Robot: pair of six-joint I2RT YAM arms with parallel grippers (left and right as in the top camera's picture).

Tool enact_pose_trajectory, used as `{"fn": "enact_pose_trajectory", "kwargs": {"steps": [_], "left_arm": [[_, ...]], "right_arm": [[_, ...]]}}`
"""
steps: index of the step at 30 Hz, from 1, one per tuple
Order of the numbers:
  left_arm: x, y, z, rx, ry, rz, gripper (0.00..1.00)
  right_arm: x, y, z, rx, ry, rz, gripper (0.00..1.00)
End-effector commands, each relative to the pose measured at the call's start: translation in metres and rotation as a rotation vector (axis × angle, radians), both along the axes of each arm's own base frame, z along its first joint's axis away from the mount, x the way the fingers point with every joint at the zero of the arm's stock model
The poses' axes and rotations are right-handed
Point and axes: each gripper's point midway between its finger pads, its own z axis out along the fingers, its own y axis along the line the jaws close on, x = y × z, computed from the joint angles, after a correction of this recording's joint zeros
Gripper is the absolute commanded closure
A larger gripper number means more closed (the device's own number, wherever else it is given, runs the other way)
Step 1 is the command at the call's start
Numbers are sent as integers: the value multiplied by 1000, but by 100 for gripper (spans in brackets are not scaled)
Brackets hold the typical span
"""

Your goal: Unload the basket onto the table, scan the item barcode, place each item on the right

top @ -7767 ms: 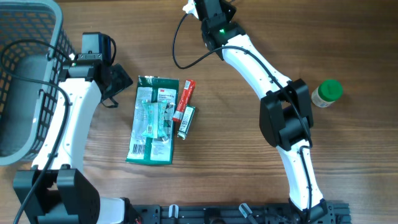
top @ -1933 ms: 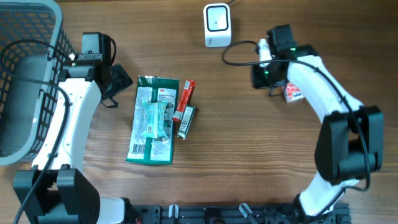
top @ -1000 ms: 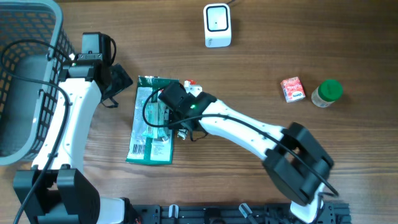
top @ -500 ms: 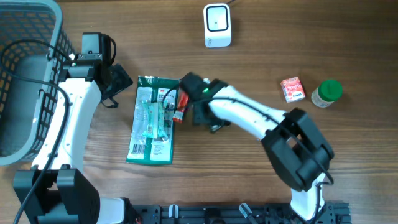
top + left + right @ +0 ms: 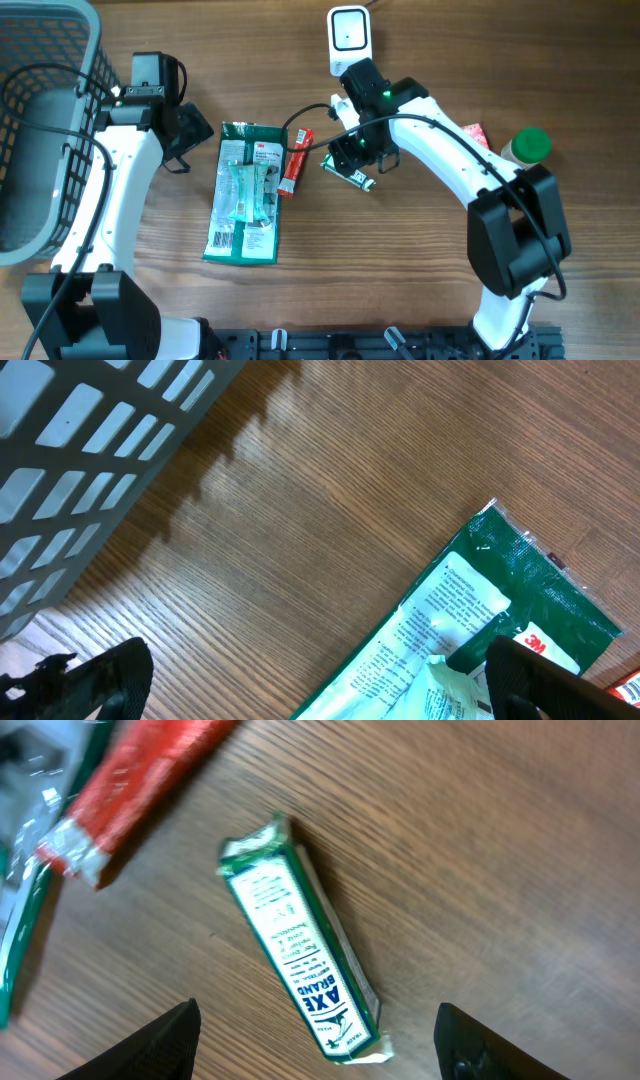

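Green box [image 5: 300,955] lies on table [image 5: 490,830]; right pincer [image 5: 318,1025] open above.

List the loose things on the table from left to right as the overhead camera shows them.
Grey basket → green packet → red tube → green-and-white box → red carton → green-capped jar. The white scanner sits directly above the box in the picture, so it is left out.

Bright, even light fills all views. The basket [image 5: 45,592] casts a soft shadow on the table [image 5: 300,510], the green packet [image 5: 530,575] glints, and the right wrist view is slightly blurred
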Motion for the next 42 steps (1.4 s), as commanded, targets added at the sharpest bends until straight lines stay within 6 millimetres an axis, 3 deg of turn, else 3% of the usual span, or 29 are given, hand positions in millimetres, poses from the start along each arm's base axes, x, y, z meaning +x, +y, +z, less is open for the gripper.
{"fn": "enact_pose_trajectory", "kwargs": {"steps": [1,10,15,25,37,40,42], "left_arm": [[-2,4,-4,7,9,27,0],[-2,4,-4,7,9,27,0],[-2,4,-4,7,9,27,0],[-2,4,-4,7,9,27,0],[-2,4,-4,7,9,27,0],[-2,4,-4,7,9,27,0],[-2,4,-4,7,9,27,0]], "right_arm": [[1,-9,0,-56,-64,176,25],[-10,-18,-37,-86,-75,242,30],[-2,-13,-43,-62,-120,238,47],[-5,-9,-49,-38,-99,247,49],[-18,-15,-74,-66,-46,296,48],[-18,-16,-79,-63,-52,296,58],[-19,-16,-82,-60,-61,299,58]]}}
